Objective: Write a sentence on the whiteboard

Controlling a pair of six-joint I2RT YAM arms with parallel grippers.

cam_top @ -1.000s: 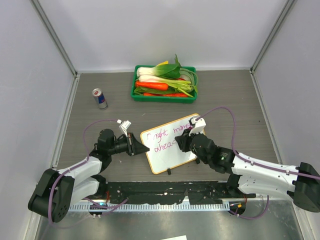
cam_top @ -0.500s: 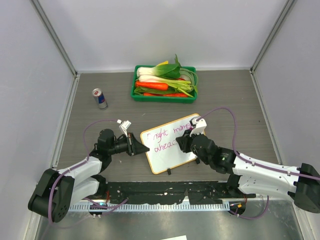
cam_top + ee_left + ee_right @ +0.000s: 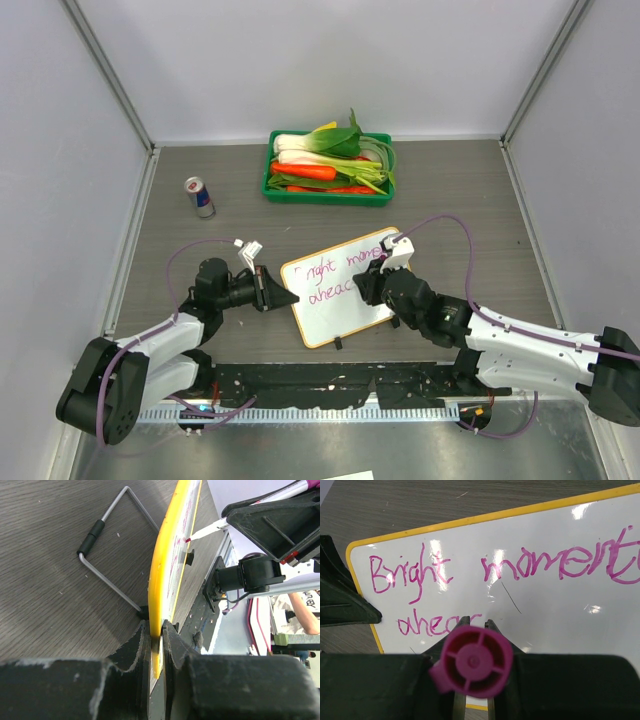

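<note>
The whiteboard [image 3: 335,318] rests tilted on the table between the arms, its yellow rim [image 3: 159,580] seen edge-on in the left wrist view. My left gripper [image 3: 283,297] [image 3: 156,630] is shut on the board's left edge. The sentence [image 3: 440,572] is in magenta: "Bright moments" on the top line, and "ahea" plus a partial stroke below it. My right gripper [image 3: 366,286] [image 3: 476,622] is shut on a magenta marker [image 3: 472,661]. The marker tip [image 3: 189,539] touches the board at the end of the second line.
A green tray [image 3: 325,198] of vegetables sits at the back centre. A drink can [image 3: 200,197] stands at the back left. A wire stand [image 3: 115,555] is behind the board. A black rail [image 3: 330,385] runs along the near edge, and walls close in three sides.
The right gripper with the marker has edged slightly to the right along the second line. The left gripper and the board have stayed put.
</note>
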